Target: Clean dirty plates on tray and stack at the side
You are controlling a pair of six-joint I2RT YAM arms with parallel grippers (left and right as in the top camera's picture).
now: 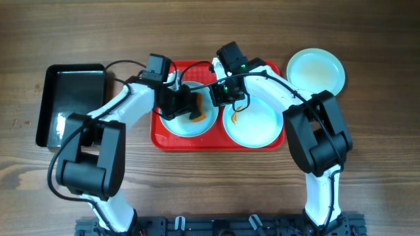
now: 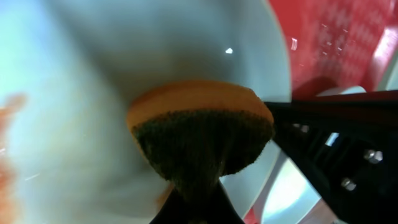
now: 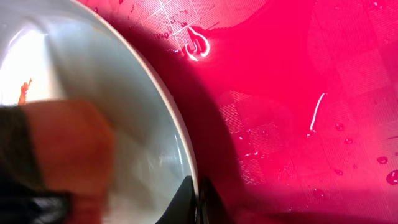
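The red tray holds two pale plates. My left gripper is shut on an orange-and-green sponge and presses it on the left plate. In the left wrist view the sponge sits in that plate above the jaws, with an orange smear at the frame's left edge. My right gripper is shut on this plate's right rim; the right wrist view shows the jaws pinching the plate over the tray. The right plate carries an orange smear. A third plate lies off the tray.
A glossy black tray lies on the wooden table at the far left. The third plate is on the table to the right of the red tray's back right corner. Both arms cross over the back of the red tray, with cables above it.
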